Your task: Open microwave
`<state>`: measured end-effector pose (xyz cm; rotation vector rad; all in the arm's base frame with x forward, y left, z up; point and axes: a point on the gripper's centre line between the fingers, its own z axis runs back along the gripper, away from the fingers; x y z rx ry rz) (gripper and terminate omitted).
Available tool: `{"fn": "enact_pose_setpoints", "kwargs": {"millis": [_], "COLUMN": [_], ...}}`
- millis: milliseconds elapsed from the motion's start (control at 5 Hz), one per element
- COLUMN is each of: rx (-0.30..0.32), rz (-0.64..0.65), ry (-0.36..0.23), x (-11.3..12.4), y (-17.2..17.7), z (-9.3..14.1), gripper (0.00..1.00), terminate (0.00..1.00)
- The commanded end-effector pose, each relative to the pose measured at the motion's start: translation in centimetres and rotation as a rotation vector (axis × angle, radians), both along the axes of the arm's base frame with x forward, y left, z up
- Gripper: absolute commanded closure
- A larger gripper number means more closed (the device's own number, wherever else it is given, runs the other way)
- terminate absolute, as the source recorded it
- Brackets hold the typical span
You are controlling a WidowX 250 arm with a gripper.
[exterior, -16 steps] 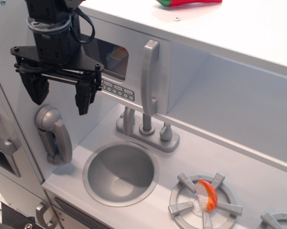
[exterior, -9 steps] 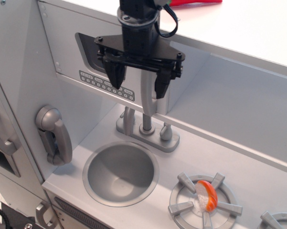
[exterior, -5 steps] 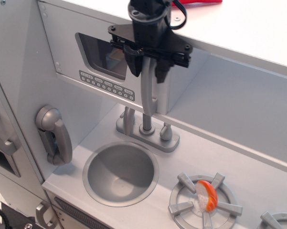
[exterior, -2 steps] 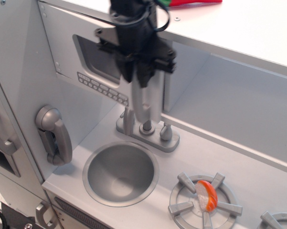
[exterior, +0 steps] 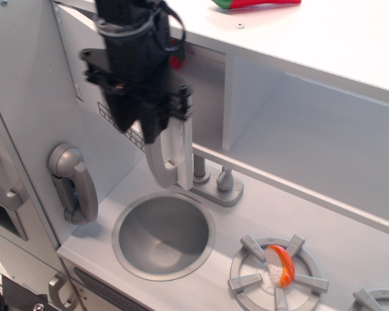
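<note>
The microwave (exterior: 210,84) is a grey box compartment under the white top shelf. Its door is swung partly out toward the front left, at a slant to the camera. The tall silver handle (exterior: 170,155) points down and forward above the sink. My black gripper (exterior: 160,123) is shut on the top of that handle. The arm hides most of the door face; only a bit of the button row (exterior: 110,113) shows. A small red thing (exterior: 177,59) shows inside the opened compartment.
A silver phone handset (exterior: 74,183) hangs on the left wall. A round sink (exterior: 163,234) and a faucet (exterior: 213,181) lie below the door. A burner (exterior: 277,271) holds an orange and white toy. A red toy (exterior: 255,3) lies on the top shelf.
The gripper moved from the left to the handle and shut on it. It then pulled left and forward, and the door swung open from nearly closed to partly open.
</note>
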<state>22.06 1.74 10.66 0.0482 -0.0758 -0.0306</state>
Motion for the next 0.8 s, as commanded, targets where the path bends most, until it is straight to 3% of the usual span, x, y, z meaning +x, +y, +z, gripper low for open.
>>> {"fn": "enact_pose_setpoints", "kwargs": {"millis": [0,200,400,600], "rx": [0.035,0.02,-0.043,-0.09], "rz": [-0.083,-0.078,-0.04,0.002], "ry": [0.078,0.052,0.048,-0.023], "x": [-2.0,-1.2,1.0,4.6], "y": [-4.1,-7.0,-9.5,-10.1], "z": [0.7,0.9,1.4,1.9], "gripper": [0.0,0.0,0.0,0.0], "terminate": [0.0,0.0,0.0,0.0]}}
